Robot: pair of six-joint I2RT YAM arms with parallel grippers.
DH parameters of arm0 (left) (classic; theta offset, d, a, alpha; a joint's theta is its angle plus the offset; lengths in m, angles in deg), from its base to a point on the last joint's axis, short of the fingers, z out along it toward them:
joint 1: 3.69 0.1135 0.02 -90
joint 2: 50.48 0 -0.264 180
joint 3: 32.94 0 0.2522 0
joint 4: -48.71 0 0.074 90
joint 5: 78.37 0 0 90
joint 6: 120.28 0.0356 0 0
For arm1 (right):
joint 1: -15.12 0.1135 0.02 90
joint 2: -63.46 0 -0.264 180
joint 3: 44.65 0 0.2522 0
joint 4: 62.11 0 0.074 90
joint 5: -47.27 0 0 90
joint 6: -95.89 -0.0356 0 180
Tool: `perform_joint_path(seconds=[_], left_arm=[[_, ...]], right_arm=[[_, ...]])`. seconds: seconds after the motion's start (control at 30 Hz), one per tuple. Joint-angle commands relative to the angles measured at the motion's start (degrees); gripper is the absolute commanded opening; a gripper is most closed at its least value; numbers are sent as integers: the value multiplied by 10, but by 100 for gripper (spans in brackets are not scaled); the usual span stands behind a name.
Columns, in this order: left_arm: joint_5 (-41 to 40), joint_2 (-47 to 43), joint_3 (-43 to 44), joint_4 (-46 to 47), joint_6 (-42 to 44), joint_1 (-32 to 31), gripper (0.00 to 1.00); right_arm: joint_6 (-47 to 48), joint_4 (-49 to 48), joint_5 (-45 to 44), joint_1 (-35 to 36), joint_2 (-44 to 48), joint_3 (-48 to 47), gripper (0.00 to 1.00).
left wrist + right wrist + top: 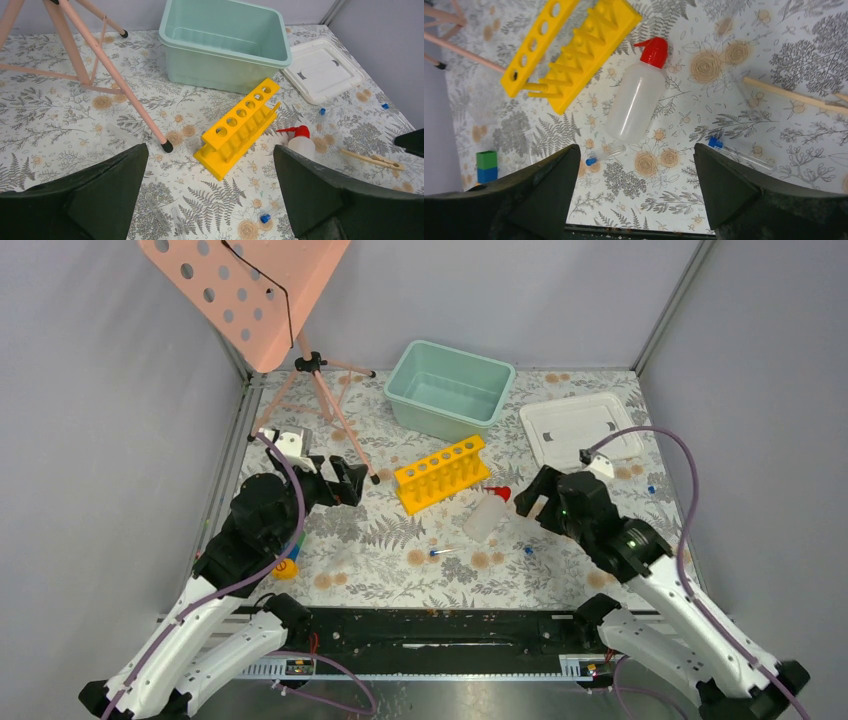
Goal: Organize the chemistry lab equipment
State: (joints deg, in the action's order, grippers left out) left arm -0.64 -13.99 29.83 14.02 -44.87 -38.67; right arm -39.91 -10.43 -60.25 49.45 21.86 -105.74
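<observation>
Right hand [535, 498]: fingers apart, empty, above bottle [636, 100]. Bottle lies on side on tabletop [804, 50], red cap toward rack [569, 50], just beside it. Probably light, squeezable, smooth: grip mid-body across width, gently. Tubes [605, 154] scattered near bottle: tiny, slick, likely to roll, so pinch mid-length. Rack looks stiff: take by one end. Left hand [348, 480]: apart, empty, left of rack.

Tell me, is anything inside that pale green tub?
Nothing shows inside the tub: its bare floor is visible from above. In the left wrist view, the near wall hides a strip of the floor.
</observation>
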Motion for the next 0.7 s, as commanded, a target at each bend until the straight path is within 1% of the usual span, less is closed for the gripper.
perform_joint_path(seconds=[0.0,0.1,0.23,0.37,0.5,0.67], left_arm=[[-9,-1,16,7,-1,-3,99],[-12,-3,15,7,-1,-3,99],[-11,-5,15,7,0,-4,99],[-8,-6,16,7,-3,-4,99],[-7,-11,16,7,-4,-5,99],[0,-15,15,8,-4,-6,99]], right_arm=[[-65,-61,-23,-4,-83,11,90],[-98,-88,-15,-5,-149,13,90],[-115,-159,13,-4,-218,20,96],[-133,-183,13,-4,-286,11,99],[-133,-212,20,-5,-356,8,98],[-143,-221,42,-11,-422,-2,96]])
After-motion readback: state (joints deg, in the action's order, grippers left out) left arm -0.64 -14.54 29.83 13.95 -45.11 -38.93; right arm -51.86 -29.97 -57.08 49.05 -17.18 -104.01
